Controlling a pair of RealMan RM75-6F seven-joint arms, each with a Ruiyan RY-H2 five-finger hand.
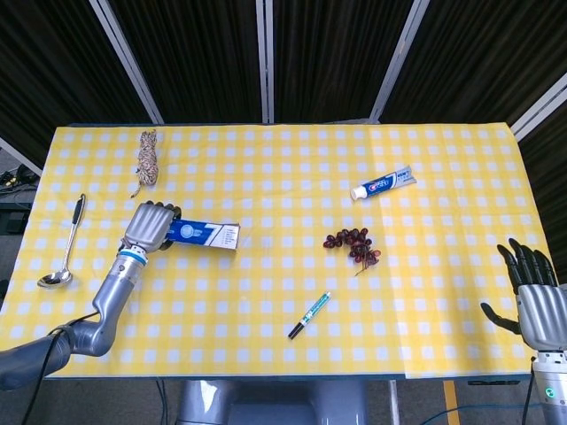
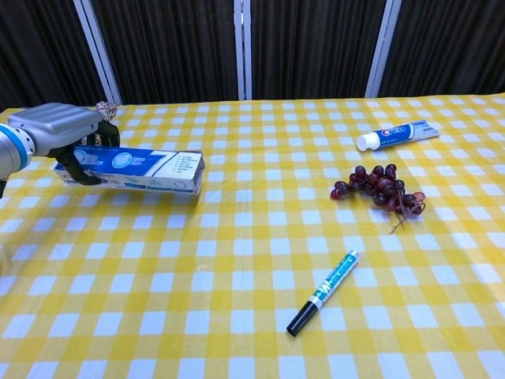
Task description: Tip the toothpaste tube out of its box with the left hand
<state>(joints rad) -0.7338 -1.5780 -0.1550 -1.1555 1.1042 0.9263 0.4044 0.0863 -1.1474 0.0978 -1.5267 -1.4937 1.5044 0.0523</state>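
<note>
Toothpaste box in left robot hand — clear of tablecloth.

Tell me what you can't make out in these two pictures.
- Inside of the box: both views, its walls hide any contents.
- Left hand fingers: chest view, wrapped behind the box.
- Right hand: absent from chest view.
- Pen lettering: too small in either view.
</note>
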